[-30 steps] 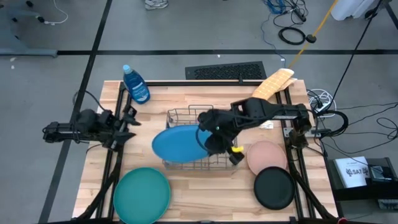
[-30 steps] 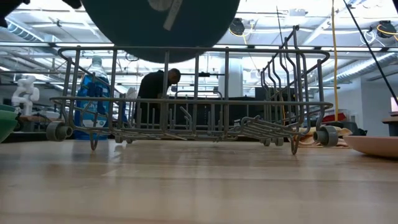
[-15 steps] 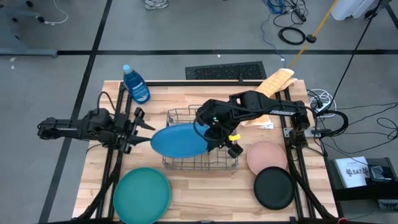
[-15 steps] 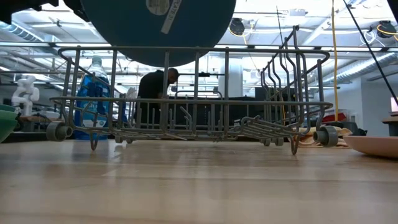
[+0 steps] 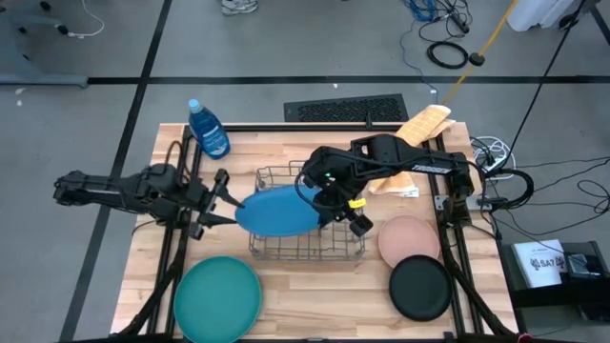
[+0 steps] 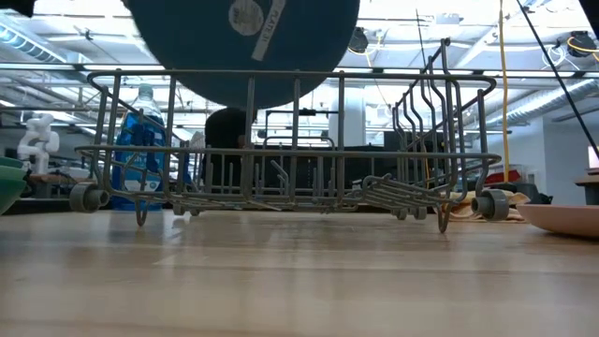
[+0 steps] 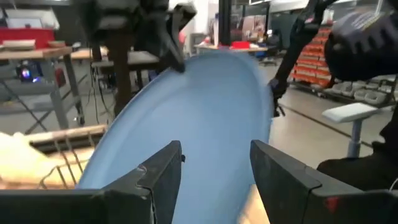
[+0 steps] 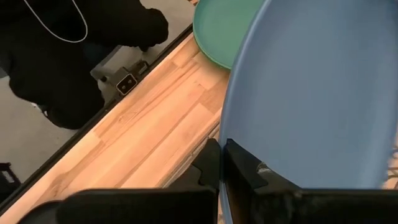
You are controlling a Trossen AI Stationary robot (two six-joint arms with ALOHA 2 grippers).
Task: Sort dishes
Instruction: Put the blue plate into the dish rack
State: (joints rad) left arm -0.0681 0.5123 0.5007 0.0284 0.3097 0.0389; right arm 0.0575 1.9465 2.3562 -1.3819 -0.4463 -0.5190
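Blue plate [image 5: 278, 211] hangs over wire rack [image 5: 307, 250], pinched at its 3 o'clock rim by right tool [image 5: 334, 205]. Left tool [image 5: 229, 201], jaws apart, empty, at 9 o'clock. Step: handover; next needs left tool to close on the rim.

The blue plate [image 6: 243, 47] is cut off at the low view's top.
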